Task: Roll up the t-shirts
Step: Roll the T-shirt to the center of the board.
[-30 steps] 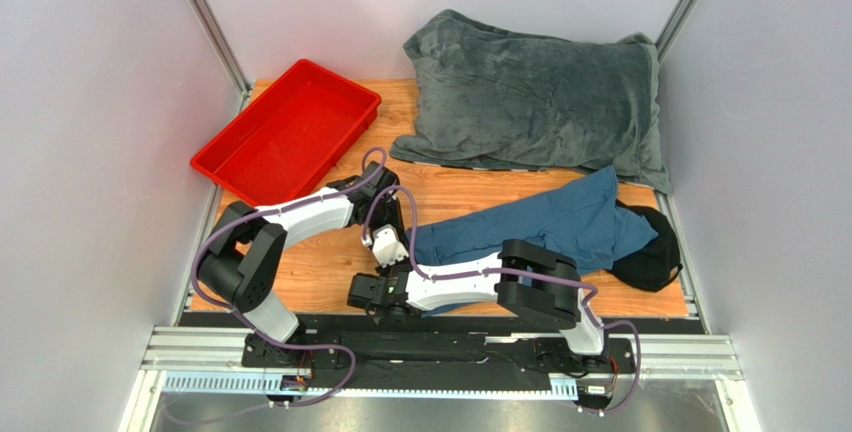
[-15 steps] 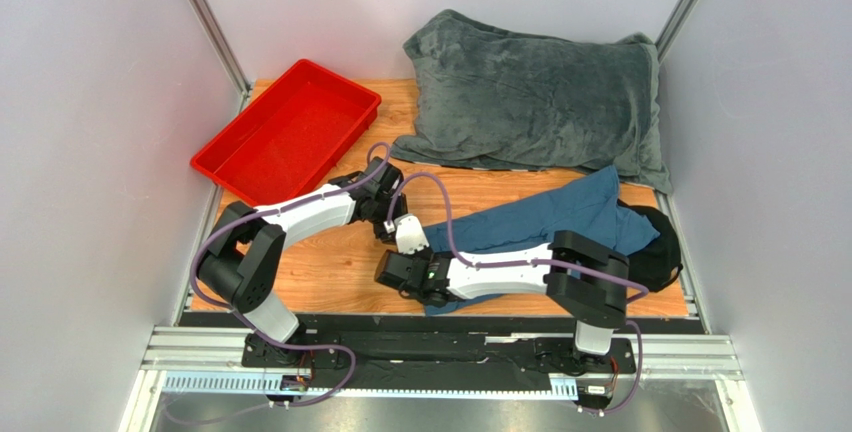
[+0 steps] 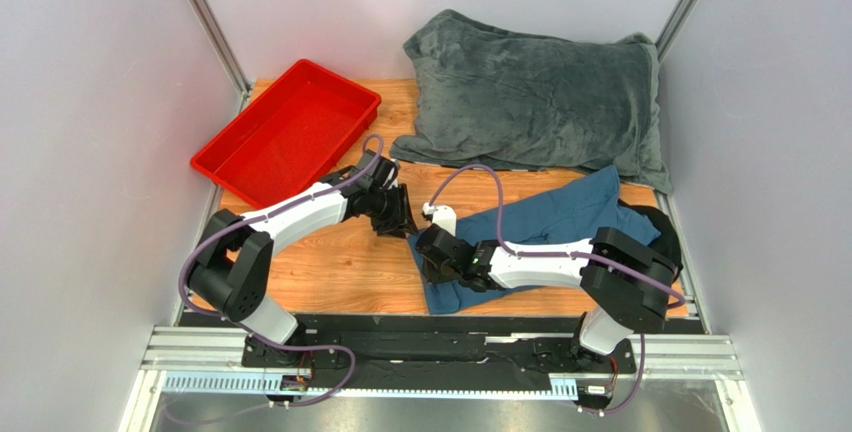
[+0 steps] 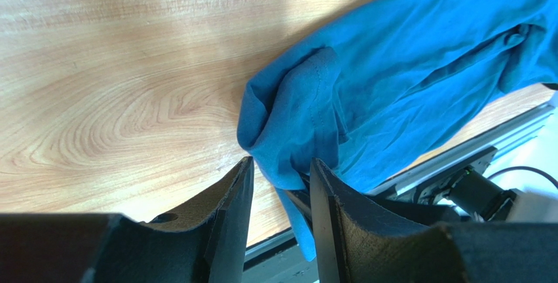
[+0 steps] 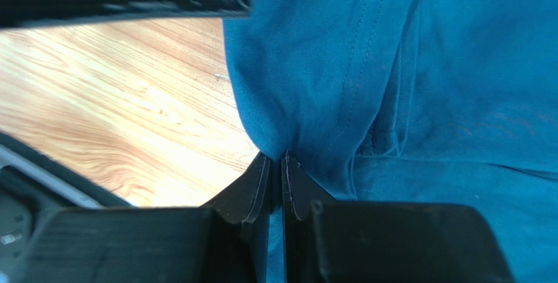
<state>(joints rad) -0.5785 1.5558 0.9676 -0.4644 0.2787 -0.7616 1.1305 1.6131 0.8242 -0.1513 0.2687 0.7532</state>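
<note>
Count: one teal-blue t-shirt (image 3: 560, 214), one red tray (image 3: 290, 132), one grey plush blanket (image 3: 540, 92), one black item (image 3: 658, 244) (cannot tell what it is), and two arms.

The t-shirt lies crumpled on the wooden table (image 3: 330, 267), right of centre. It runs diagonally from the near edge up toward the blanket's near right corner, and its far end lies against the black item. The tray sits at the far left with nothing in it. The blanket is at the far centre-right.

Left hand (image 3: 400, 214): in the left wrist view (image 4: 280, 165) the fingers are spread with a clear gap. A bunched fold of the t-shirt (image 4: 393, 54) sits just past the tips and is not squeezed.

Right hand (image 3: 432, 245): in the right wrist view (image 5: 283, 158) the fingertips are pressed together, pinching a raised fold of the t-shirt (image 5: 426, 67) at its left edge. The two hands are near each other at that same end of the shirt.

Versus one second ago:
- The right hand has turned, with its fingertips staying in nearly the same place.
- The right arm's elbow has swung out to the right.
- The left hand has shifted farther from the near edge.
- The shirt's left end now folds down toward the near edge.
- Tray, blanket and black item are unchanged.
</note>
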